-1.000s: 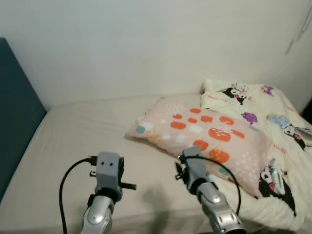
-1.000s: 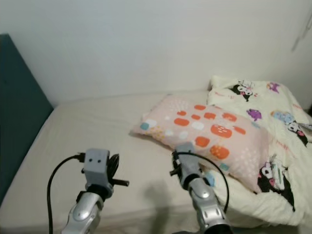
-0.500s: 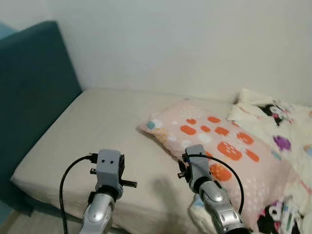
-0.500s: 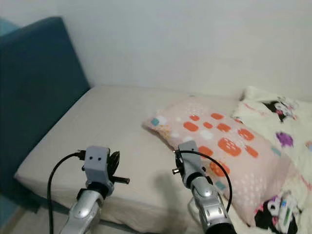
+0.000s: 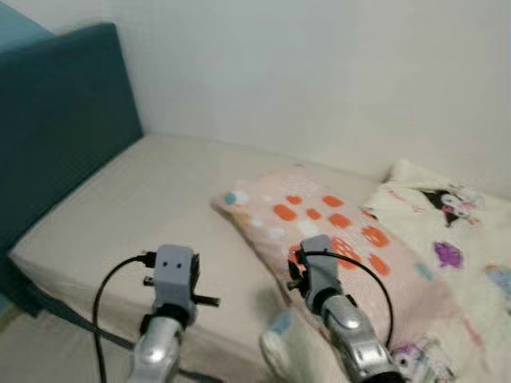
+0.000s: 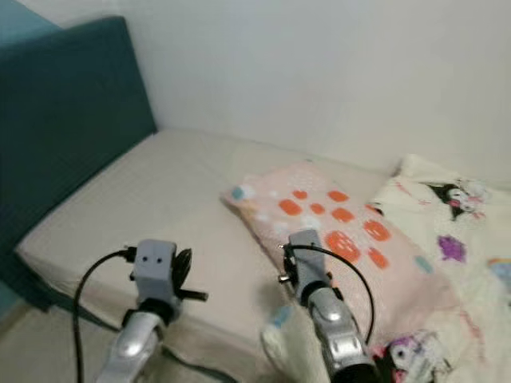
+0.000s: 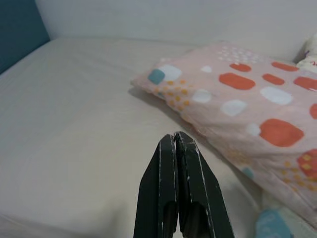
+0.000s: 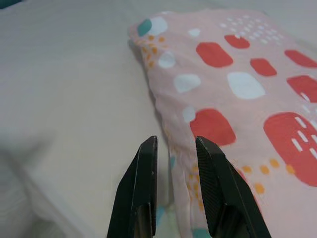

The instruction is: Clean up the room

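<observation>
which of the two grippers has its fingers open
The right gripper: a gap shows between its two black fingers above the pink pillow. The left gripper has its fingers pressed together.

Soft matt cloth pillow (image 5: 335,239) on a smooth beige sheet (image 5: 152,199).

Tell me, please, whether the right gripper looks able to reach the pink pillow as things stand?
Probably yes: the right gripper, fingers slightly apart, hangs right over the pink pillow near its edge, with nothing between them on the bed.
</observation>
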Controlling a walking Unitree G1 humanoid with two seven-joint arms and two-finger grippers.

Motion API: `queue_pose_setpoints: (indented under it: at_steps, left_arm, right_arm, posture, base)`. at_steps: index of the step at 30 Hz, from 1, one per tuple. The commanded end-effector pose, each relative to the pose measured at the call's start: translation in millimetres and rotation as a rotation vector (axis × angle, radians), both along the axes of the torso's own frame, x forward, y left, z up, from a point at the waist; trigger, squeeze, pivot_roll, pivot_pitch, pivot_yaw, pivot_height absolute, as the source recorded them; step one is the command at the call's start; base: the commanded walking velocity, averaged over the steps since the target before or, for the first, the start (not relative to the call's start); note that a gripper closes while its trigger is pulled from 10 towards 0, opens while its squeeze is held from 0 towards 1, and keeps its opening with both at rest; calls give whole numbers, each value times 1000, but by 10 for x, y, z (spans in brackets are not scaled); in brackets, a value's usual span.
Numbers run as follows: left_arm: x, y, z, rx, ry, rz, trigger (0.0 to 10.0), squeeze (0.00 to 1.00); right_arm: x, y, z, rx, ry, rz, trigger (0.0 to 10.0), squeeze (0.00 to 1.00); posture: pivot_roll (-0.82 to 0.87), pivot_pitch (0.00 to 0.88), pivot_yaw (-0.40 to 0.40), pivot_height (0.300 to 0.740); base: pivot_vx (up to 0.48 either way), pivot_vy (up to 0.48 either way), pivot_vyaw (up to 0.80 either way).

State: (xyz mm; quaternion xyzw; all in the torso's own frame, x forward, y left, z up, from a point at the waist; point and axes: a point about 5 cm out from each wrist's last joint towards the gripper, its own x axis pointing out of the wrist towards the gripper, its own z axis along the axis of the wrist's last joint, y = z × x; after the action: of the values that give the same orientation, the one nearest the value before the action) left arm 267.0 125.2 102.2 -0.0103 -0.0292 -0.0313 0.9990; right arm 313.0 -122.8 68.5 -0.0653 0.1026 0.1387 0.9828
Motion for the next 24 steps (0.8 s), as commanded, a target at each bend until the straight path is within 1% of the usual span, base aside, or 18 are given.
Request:
queue_pose_setpoints:
  at_steps: [1, 19, 20, 23, 24]
  left_arm:
    - [-26, -2, -56, 1, 26, 3, 10000, 0]
    - [-23, 5, -60, -10, 34, 8, 10000, 0]
    - [-17, 14, -88, -15, 62, 13, 10000, 0]
    - [-13, 17, -99, -24, 72, 8, 10000, 0]
    - [-11, 19, -105, -28, 77, 4, 10000, 0]
  right_arm:
    - [-8, -22, -13, 1, 6, -5, 10000, 0]
    - [-12, -19, -14, 8, 8, -10, 10000, 0]
    - [-12, -20, -13, 9, 8, -10, 10000, 0]
    - [-13, -19, -14, 10, 8, -11, 10000, 0]
    - [-15, -18, -15, 10, 8, -11, 10000, 0]
  posture:
    - [-60, 105, -27, 740]
    - [-59, 104, -24, 740]
    - [-59, 106, -23, 740]
    - [-60, 107, -23, 740]
    - [-60, 107, -22, 740]
  base:
    - [0, -409, 0]
    - [0, -402, 0]
    - [0, 0, 0]
    - [0, 0, 0]
    - [0, 480, 0]
